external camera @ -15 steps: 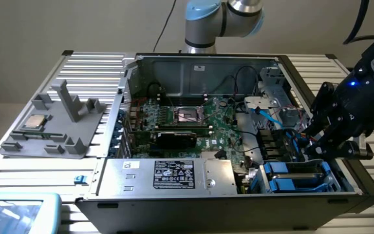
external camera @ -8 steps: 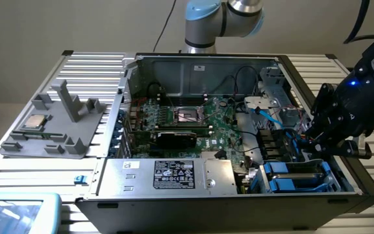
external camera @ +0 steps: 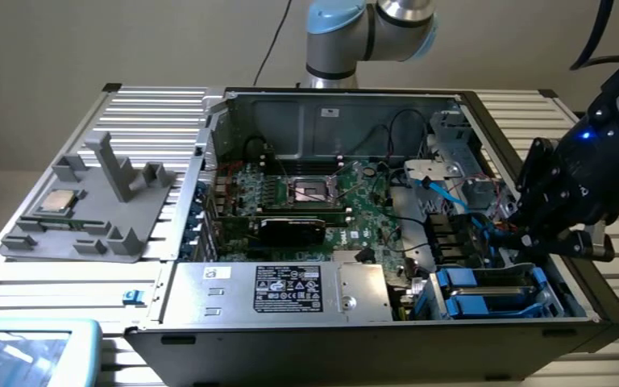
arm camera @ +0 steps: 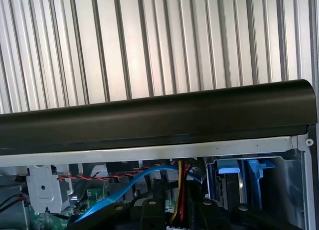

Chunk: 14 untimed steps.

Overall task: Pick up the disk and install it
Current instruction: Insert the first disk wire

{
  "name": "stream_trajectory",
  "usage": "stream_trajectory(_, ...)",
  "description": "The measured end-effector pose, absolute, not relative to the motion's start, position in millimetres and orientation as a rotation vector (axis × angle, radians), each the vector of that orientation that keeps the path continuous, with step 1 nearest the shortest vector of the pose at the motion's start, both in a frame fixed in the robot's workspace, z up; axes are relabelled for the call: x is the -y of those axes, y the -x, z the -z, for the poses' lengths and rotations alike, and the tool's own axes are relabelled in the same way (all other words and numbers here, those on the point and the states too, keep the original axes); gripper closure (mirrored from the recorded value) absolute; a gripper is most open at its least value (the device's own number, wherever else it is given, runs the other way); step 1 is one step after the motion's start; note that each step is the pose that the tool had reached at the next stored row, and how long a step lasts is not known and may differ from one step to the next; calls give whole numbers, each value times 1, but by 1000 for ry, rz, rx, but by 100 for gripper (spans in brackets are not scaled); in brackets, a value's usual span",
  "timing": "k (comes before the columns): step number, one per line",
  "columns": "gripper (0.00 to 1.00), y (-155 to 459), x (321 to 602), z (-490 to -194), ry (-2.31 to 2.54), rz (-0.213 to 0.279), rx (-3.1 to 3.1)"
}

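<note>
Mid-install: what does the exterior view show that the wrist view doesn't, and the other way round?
Exterior view: the gripper low over the case's drive-bay side, the motherboard, the labelled power supply, a processor chip on the grey fixture. Wrist view: a red-and-yellow wire bundle and a twisted red-black pair. Both: the blue drive carriers, a blue cable, the black case rim, the ribbed table.

Plain beige wall (external camera: 94, 40), slatted aluminium tabletop (external camera: 62, 290)

Even bright light; glare on ribbed table (arm camera: 149, 41); soft shadows inside case (external camera: 331, 121).
</note>
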State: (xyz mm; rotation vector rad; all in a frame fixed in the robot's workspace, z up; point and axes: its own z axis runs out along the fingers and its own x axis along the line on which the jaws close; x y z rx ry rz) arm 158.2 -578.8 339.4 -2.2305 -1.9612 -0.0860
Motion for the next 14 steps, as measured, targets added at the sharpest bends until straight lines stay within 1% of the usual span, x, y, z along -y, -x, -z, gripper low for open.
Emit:
stream_trajectory(1,77,-158,579,-340,2231,86,1961)
stream_trajectory(2,77,-158,579,-340,2232,86,1961)
stream_trajectory(3,81,-158,579,-340,2233,85,1960)
stream_trajectory(14,82,-158,580,-341,2236,85,1957)
